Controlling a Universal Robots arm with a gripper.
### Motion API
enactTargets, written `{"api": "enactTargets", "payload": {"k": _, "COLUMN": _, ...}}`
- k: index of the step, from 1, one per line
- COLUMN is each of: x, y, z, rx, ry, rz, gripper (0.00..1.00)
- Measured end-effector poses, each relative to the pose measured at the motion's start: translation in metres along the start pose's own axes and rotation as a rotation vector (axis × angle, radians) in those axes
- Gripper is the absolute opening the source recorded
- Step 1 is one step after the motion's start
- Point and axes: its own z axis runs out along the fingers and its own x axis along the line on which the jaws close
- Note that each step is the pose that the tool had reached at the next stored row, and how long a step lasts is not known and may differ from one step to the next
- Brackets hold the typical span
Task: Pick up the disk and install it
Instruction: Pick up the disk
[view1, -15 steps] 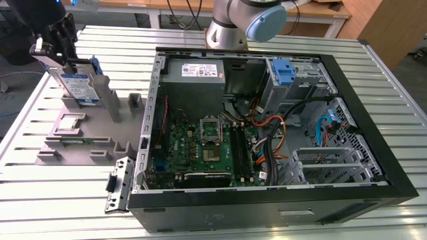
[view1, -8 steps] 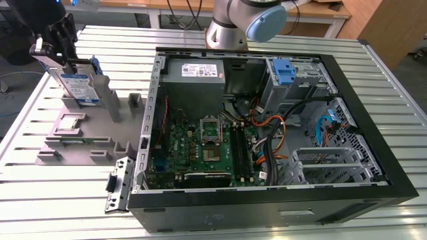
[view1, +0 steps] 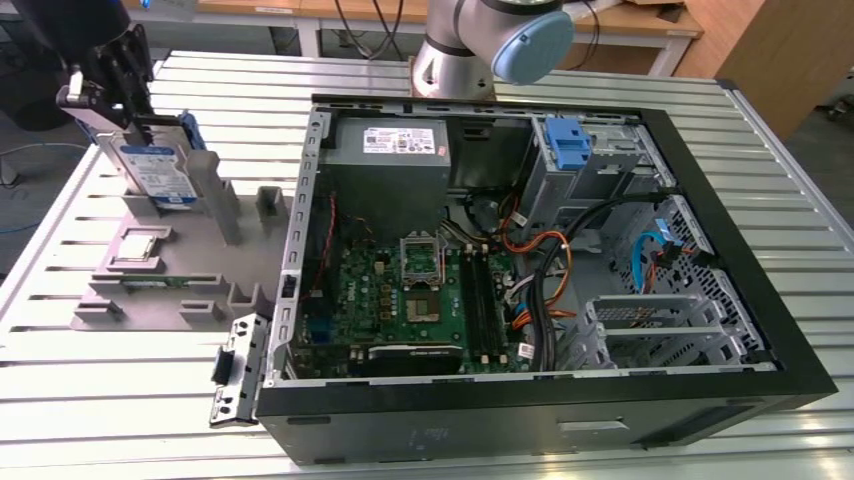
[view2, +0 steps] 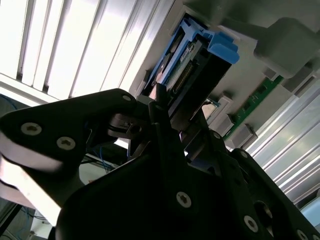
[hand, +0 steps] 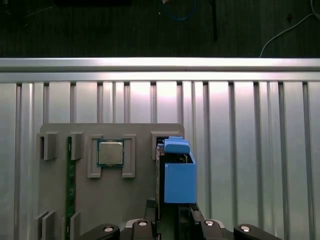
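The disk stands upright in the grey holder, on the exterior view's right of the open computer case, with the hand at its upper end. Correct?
Only the side is wrong. In the exterior view the disk stands upright in the grey holder on the exterior view's left of the open computer case, with the hand at its upper end.

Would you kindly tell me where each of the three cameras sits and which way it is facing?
Exterior view: off the arm, raised, looking down at the open computer case, the grey fixture and the arm; the claw is at the upright disk.
First wrist view: on the arm, looking down past the claw onto the disk and a processor chip.
Second wrist view: near the wrist, looking along the claw's black body at the disk's edge.
Shared: all three show disk, claw and fixture.
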Motion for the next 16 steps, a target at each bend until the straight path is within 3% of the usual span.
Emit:
{"api": "enactTargets", "payload": {"k": 4, "x": -0.0002, "y": 0.0002, "z": -0.0046, "rx": 0.0000, "ry": 0.0003, "rz": 0.000, "gripper": 0.35}}
{"api": "enactTargets", "payload": {"k": 16, "x": -0.0003, "y": 0.0001, "z": -0.0058, "rx": 0.0001, "ry": 0.0003, "rz": 0.000, "gripper": 0.35}}
